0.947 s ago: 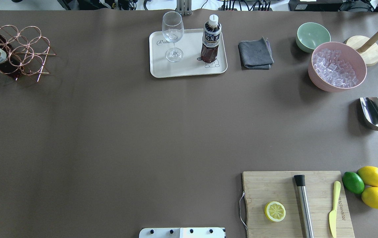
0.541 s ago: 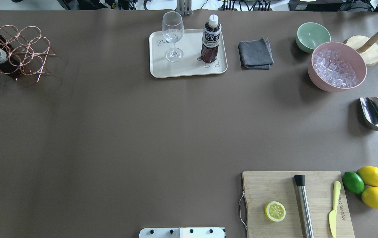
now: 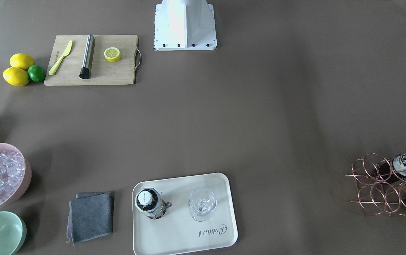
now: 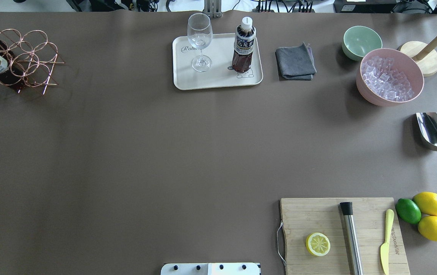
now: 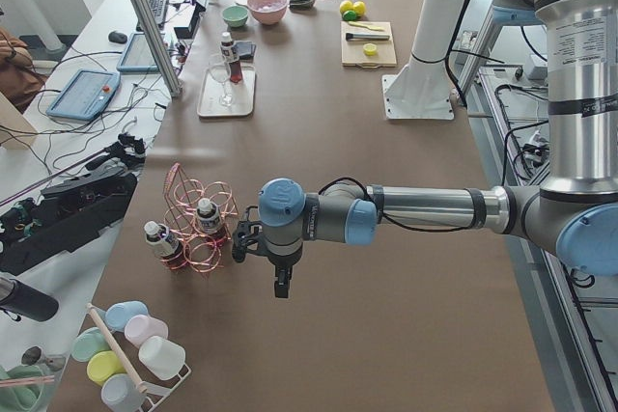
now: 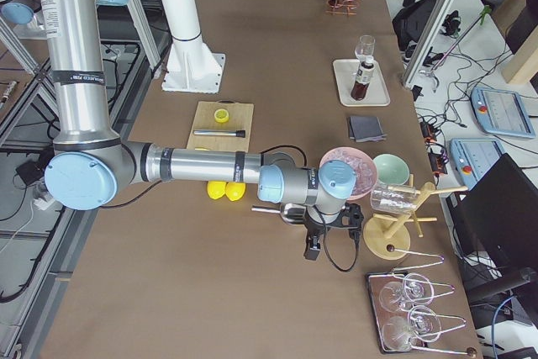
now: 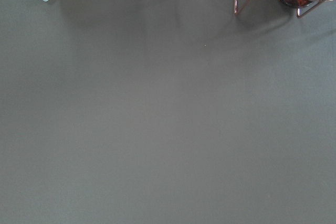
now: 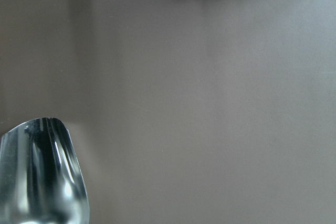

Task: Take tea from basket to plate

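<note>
Nothing on the table [image 4: 126, 152] has moved. Tea [image 4: 243, 47] stands upright on the plate [image 4: 218, 81], well apart from the basket [image 4: 31, 57]. I cannot tell whether left gripper [image 5: 280, 285] or right gripper [image 6: 313, 250] is parted.

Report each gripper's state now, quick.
Left gripper: cannot be told, it shows only in a side view.
Right gripper: cannot be told, it shows only in a side view.

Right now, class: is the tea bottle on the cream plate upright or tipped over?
Upright: the tea stands on its base on the plate, white cap topmost.
</note>
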Controlling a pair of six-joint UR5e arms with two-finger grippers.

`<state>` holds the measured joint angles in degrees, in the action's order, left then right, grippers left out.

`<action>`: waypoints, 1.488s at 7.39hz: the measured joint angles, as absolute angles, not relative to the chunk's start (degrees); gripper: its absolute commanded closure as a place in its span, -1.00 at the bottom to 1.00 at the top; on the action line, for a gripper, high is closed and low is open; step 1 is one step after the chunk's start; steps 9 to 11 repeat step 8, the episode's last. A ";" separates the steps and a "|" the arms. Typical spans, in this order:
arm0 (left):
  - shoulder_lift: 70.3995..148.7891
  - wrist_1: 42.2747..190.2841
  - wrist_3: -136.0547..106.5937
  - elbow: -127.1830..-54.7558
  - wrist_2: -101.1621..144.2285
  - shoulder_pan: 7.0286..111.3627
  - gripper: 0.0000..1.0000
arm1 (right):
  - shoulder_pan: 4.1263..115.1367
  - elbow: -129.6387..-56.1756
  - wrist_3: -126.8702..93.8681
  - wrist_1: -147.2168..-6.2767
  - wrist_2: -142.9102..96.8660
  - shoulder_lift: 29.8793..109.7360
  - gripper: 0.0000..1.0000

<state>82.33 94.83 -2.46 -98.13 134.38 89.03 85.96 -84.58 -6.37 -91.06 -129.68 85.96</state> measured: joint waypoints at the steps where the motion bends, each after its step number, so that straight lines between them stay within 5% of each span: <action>1: 82.13 94.83 -2.46 -98.57 134.39 89.03 -0.95 | 86.01 -84.60 -6.40 -91.06 -129.71 85.96 -1.00; 11: 81.88 94.78 -2.46 -99.14 134.40 89.12 -0.95 | 86.48 -84.34 -6.07 -91.05 -129.81 86.05 -1.00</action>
